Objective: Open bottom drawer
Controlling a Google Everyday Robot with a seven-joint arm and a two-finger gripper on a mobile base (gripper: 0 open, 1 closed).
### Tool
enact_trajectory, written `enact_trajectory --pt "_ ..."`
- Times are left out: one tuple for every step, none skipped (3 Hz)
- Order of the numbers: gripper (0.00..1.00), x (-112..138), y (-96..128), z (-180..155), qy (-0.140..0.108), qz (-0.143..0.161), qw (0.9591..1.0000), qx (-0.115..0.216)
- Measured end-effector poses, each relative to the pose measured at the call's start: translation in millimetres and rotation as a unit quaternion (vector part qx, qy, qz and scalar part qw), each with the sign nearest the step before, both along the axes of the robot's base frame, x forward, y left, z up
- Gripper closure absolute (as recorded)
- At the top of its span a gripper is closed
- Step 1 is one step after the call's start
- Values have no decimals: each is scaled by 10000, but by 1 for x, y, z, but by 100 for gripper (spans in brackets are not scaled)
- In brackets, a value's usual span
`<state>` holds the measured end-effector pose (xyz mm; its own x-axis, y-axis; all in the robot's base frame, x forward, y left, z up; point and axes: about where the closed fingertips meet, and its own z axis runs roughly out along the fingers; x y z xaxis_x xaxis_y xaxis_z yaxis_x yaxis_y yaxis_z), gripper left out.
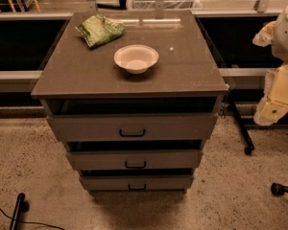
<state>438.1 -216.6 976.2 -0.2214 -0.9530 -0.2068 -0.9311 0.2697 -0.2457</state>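
Tool [278, 96] right of cabinet [86, 75]; bowl [136, 58], bag [100, 29] atop

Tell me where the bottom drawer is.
Camera view: the bottom drawer is lowest in the cabinet, low centre, directly under the middle drawer; the gripper is at the right edge.

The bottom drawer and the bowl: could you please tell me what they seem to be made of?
The bottom drawer looks like matte grey-brown laminate or painted board, flat and grainless; its black bar handle is possibly metal. The bowl seems white plastic or paper, with a dull sheen. The hand hangs at the right edge.
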Motion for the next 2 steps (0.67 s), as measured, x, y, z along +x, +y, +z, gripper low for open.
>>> enact_trajectory --pt "0 0 0 0 1 0 10000 2" --pt "0 -3 -4 -32 160 -61 9996 226"
